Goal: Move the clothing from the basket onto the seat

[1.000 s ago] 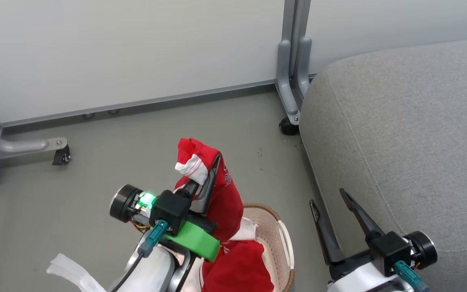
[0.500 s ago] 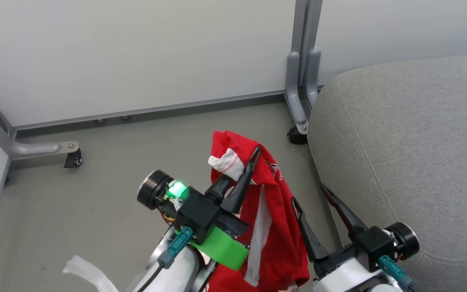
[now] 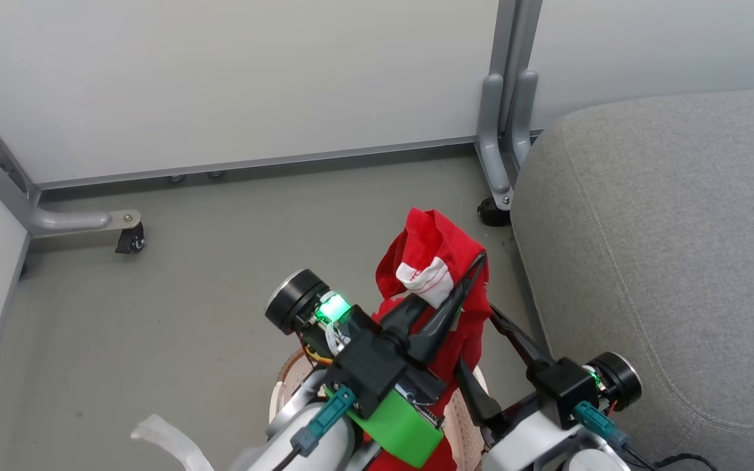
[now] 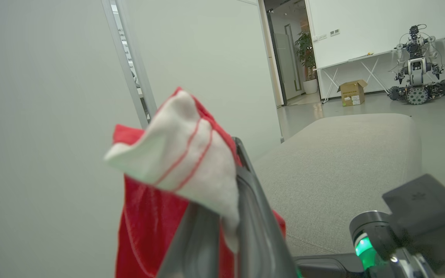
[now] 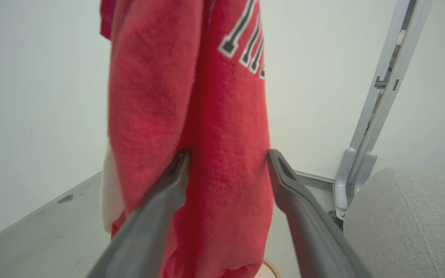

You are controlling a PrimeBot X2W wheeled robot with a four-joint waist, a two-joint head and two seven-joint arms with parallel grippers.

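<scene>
Left gripper [image 3: 462,278] is clenched on the clothing [image 3: 439,245], pinching a bunched corner with white striped trim. The red garment hangs limp beneath it, over the basket [image 3: 285,383] and just beside the seat [image 3: 665,248]. Soft, light stuff, this: it droops and folds with no stiffness at all, so a pinch on a gathered fold or hem looks the sure hold. Right gripper [image 5: 229,156] stands spread wide, its fingers straddling the hanging folds, nothing pinched. Basket contents? Hidden behind the arms, can't tell.
</scene>
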